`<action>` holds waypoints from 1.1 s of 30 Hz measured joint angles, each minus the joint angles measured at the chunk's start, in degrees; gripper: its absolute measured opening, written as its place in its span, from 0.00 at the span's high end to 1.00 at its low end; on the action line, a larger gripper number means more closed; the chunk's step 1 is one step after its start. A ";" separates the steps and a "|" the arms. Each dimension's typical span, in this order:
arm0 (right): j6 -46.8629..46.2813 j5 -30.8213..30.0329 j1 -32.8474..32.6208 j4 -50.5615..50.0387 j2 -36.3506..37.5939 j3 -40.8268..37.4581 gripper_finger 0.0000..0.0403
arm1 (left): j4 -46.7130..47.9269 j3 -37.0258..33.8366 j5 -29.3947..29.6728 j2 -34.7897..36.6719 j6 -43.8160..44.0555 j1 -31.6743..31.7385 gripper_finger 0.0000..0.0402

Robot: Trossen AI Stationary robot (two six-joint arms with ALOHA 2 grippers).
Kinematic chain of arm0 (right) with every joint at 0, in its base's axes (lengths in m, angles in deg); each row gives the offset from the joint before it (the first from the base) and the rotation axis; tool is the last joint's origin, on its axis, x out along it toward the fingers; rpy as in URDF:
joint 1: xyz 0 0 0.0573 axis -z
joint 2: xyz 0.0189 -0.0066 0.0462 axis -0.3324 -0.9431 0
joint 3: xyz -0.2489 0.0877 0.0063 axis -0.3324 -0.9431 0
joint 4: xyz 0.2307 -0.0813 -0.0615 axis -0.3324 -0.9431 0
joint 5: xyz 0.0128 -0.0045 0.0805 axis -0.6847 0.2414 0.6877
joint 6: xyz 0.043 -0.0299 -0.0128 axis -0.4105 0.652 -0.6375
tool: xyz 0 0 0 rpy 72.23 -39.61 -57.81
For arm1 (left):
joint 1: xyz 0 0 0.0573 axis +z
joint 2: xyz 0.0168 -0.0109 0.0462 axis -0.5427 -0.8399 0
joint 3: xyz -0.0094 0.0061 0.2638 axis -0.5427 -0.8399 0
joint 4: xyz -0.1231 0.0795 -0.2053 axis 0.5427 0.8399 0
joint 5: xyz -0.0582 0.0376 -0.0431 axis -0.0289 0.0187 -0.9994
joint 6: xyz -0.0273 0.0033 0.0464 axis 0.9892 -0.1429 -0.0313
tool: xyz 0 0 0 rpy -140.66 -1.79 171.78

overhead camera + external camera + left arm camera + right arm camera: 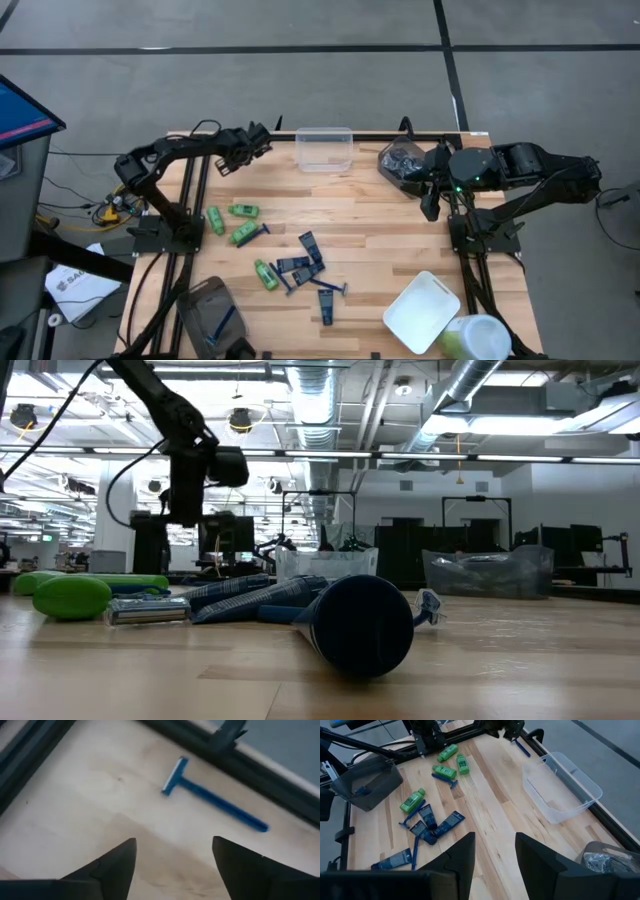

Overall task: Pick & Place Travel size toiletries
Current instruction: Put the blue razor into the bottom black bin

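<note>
Tubes: the flat navy tubes (310, 250) lie in a loose heap near the middle of the table (370, 215). They look soft and light. I think it is best to take one across its flat body, not at the cap.
Razors in heap: thin blue razors (330, 287) lie among the tubes, some touching them. They look stiff and very light, and the handle is the place to grip.
Bottles: the green bottles (243, 211) lie left of the heap. They look smooth and rounded, so they may slip or roll; grip across the middle.
Far razor: one blue razor (212, 795) lies alone at the far left edge, flat on the wood, touching nothing.
Left gripper: the left gripper (172, 857) hangs over that far razor with fingers spread wide and empty.
Clear tub: the clear tub (324, 148) stands at the far edge, right of the left gripper.
Right gripper: the right gripper (494, 851) waits at the far right, fingers parted, holding nothing.
</note>
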 joint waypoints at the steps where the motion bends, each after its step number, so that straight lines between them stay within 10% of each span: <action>1: 0.51 0.00 0.00 -0.01 0.00 0.00 0.67 | -0.77 -1.05 -0.36 0.00 0.42 0.19 0.34; 19: 7.81 -0.04 8.27 9.76 -2.37 0.07 0.68 | -10.90 -4.93 -4.01 0.00 -2.20 3.76 0.41; 27: 18.67 4.86 17.56 25.37 -18.71 2.86 0.97 | -9.76 -4.97 -8.35 8.31 -9.41 -2.27 0.55; 33: 21.97 11.94 22.62 25.36 -36.23 14.45 0.99 | -9.67 -5.01 -5.46 21.77 -16.38 -4.39 0.81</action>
